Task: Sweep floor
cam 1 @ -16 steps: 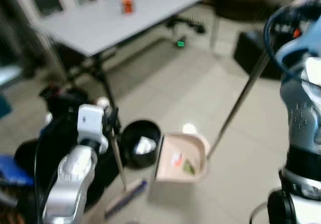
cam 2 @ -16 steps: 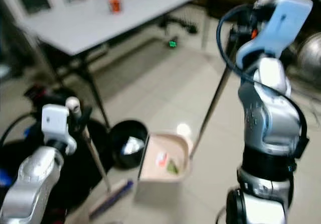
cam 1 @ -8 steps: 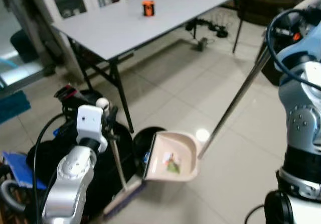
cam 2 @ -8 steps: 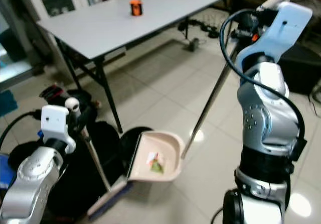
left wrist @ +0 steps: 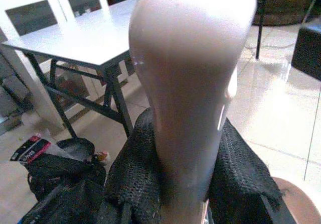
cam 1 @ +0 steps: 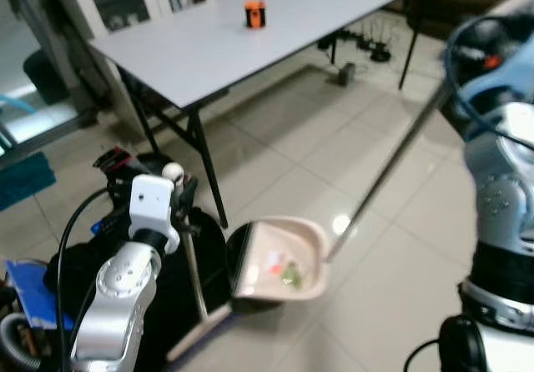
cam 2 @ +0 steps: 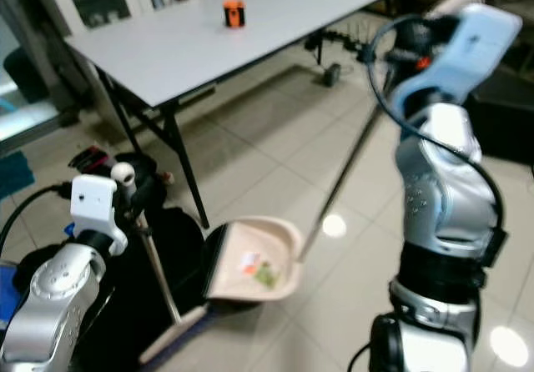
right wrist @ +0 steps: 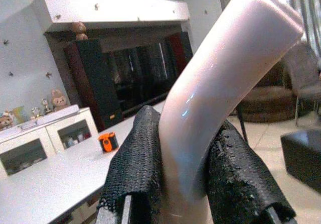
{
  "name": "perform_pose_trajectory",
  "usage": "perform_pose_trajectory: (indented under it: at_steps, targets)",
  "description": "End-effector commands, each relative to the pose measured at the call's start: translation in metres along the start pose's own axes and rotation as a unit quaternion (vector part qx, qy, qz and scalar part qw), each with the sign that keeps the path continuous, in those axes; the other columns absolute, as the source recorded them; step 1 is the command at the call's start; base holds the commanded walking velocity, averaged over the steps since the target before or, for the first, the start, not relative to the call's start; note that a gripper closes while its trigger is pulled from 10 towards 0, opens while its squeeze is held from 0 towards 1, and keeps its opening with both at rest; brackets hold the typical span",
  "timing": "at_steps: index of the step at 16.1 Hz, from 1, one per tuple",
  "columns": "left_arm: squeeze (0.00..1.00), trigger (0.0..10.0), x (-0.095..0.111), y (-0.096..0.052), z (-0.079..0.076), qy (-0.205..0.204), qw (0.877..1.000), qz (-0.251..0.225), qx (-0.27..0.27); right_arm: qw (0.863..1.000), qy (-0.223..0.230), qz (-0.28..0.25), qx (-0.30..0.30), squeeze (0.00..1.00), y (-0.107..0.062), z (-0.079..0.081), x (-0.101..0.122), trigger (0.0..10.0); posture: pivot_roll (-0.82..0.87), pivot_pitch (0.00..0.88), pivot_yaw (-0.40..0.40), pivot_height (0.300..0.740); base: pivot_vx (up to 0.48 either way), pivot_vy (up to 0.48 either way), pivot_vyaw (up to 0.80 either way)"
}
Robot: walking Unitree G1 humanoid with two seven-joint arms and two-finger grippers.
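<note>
My left gripper (cam 1: 181, 195) is shut on the thin broom handle (cam 1: 194, 272), which runs down to the broom head (cam 1: 197, 339) on the tiled floor. In the left wrist view the black padded fingers (left wrist: 134, 163) clamp the pale handle top (left wrist: 190, 83). My right gripper (cam 2: 406, 45) is shut on the top of the dustpan's long metal rod (cam 1: 392, 163); its fingers (right wrist: 135, 163) grip the curved pale handle end (right wrist: 225, 78). The pink dustpan (cam 1: 288, 240) hangs tilted over a black bin (cam 1: 239, 251), holding small bits of debris (cam 1: 285, 269).
A grey table (cam 1: 209, 42) with an orange object (cam 1: 254, 12) stands ahead, its black legs (cam 1: 206, 172) close to the bin. A black bag (cam 1: 108, 255) lies at my left. White cabinets (cam 1: 125, 1) are behind. Open tiled floor (cam 1: 367, 289) lies at the right.
The dustpan has swung left over the black bin, covering more of it. The whole view has also shifted, so the camera moved. Both grips are unchanged.
</note>
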State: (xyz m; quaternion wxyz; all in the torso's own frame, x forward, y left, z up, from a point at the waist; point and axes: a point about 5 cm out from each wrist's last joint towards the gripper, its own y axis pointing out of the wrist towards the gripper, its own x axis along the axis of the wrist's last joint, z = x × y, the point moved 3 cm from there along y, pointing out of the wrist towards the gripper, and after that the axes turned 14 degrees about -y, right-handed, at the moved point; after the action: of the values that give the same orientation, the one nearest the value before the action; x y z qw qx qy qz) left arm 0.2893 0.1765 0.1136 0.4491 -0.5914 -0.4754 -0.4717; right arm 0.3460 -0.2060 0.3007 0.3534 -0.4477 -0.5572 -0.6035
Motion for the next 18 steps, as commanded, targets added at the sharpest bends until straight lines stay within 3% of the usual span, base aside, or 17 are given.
perform_pose_trajectory:
  at_steps: [1, 6, 14, 18]
  targets:
    - [0.00, 10.0, 0.011, 0.000, 0.007, 0.017, 1.000, -0.015, 0.008, 0.999, 0.019, -0.029, 0.018, 0.00, 0.001, 0.012, 0.011, 10.0, 0.03, 0.000, 0.069, 0.740, 0.375, 0.000, 0.00]
    - [0.00, 10.0, 0.005, -0.003, 0.008, 0.012, 1.000, -0.001, 0.014, 0.998, -0.003, -0.050, 0.031, 0.00, 0.001, 0.021, 0.011, 10.0, 0.03, 0.000, 0.067, 0.740, 0.136, 0.000, 0.00]
    - [0.00, 10.0, 0.001, -0.005, 0.006, 0.006, 1.000, 0.008, 0.014, 0.991, -0.054, -0.092, 0.079, 0.00, 0.002, 0.055, 0.000, 10.0, 0.03, 0.000, 0.064, 0.740, 0.000, 0.000, 0.00]
    - [0.00, 10.0, -0.002, -0.007, 0.007, 0.005, 1.000, 0.011, 0.018, 0.969, -0.084, -0.177, 0.152, 0.00, -0.010, 0.102, 0.004, 10.0, 0.04, 0.000, 0.058, 0.740, 0.000, 0.000, 0.00]
